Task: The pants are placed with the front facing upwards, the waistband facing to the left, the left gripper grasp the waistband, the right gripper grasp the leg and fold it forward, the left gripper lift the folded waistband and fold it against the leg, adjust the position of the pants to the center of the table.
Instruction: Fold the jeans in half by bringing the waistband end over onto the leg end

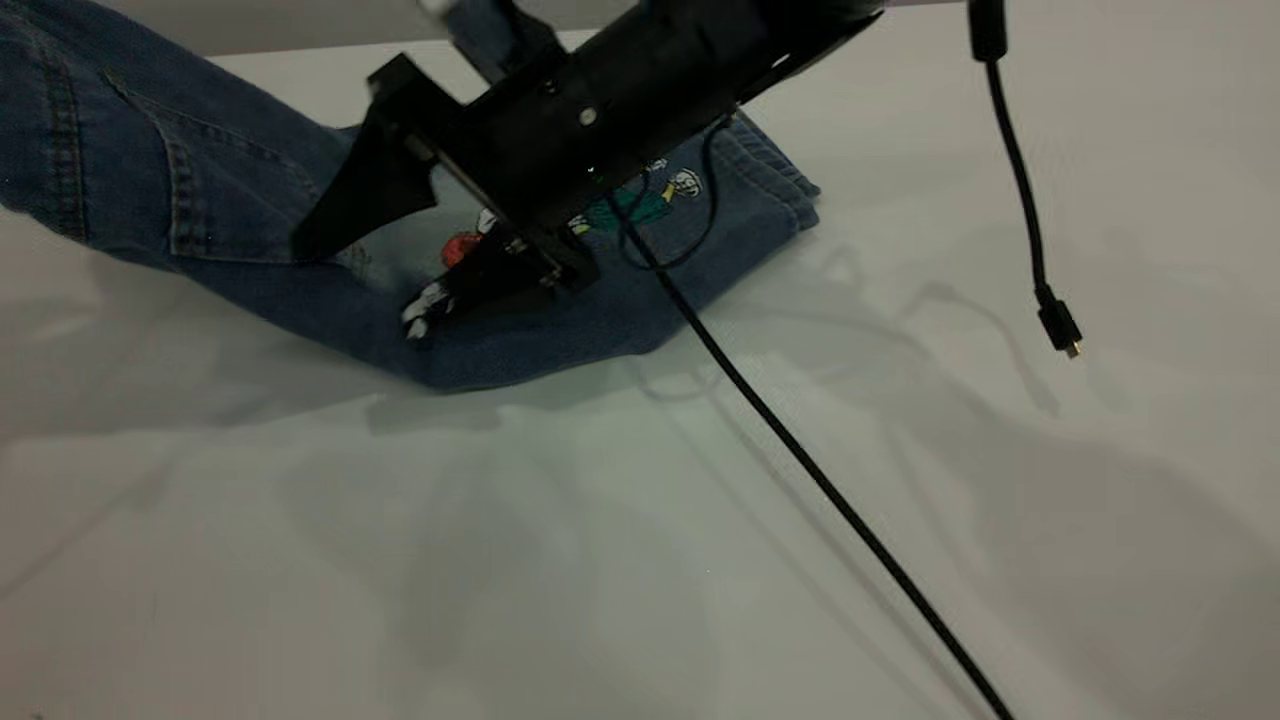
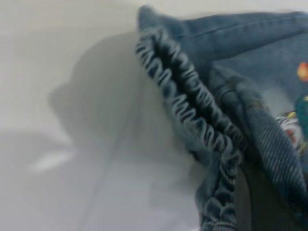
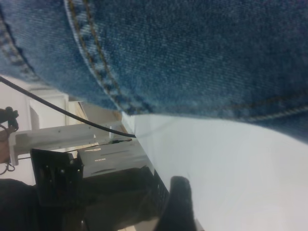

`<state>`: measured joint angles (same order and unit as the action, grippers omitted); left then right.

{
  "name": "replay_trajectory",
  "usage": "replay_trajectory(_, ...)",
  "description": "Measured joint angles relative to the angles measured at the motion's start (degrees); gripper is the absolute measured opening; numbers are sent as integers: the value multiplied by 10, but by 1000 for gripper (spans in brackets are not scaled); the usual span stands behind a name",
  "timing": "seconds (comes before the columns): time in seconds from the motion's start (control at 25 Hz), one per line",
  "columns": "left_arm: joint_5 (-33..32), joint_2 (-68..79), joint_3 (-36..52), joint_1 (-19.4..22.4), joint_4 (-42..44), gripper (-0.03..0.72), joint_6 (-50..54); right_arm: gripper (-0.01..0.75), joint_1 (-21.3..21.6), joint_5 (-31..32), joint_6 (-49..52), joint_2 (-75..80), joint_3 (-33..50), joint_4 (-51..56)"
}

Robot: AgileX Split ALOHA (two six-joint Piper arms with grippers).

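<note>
- My gripper (image 1: 385, 255) is matt black plastic, one fingertip scuffed white.
- The pants (image 1: 200, 200) are blue denim cloth, coarse-woven, with stitched seams.
- The waistband (image 2: 192, 115) is ruched, ridged denim.
- The table (image 1: 600, 560) is smooth, pale, faintly glossy.

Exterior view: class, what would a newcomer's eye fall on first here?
The black right tool, fingers spread, hangs over the blue pants toward the table's far left side. A colourful print shows on the denim beneath it, and a loose black cable dangles at right.
</note>
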<state>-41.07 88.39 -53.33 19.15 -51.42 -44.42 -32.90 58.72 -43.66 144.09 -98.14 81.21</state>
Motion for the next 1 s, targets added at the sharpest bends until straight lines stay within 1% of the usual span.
replay_trajectory(0.16, -15, -6, 0, -11, 9, 104, 0, 547, -4, 5, -1, 0, -10, 3)
replay_trajectory(0.28, -20, -6, 0, -11, 24, 102, 3, 547, 8, 27, 9, 0, -35, 4)
replay_trajectory(0.44, -27, -5, 0, -14, 17, 103, 4, 547, 9, 0, 29, 0, -71, 0)
replay_trajectory(0.56, -29, -5, 0, -30, 16, 102, 4, 547, -3, -55, 40, -1, -76, -15)
replay_trajectory(0.68, -31, -5, -3, -52, 15, 102, 3, 547, -19, -78, 40, 10, -76, -19)
replay_trajectory(0.88, -37, -5, -18, -53, -3, 102, 2, 547, -34, -81, 38, 28, -78, -13)
replay_trajectory(1.0, -38, -5, -24, -66, -14, 102, -2, 547, -54, -74, 36, 29, -80, -13)
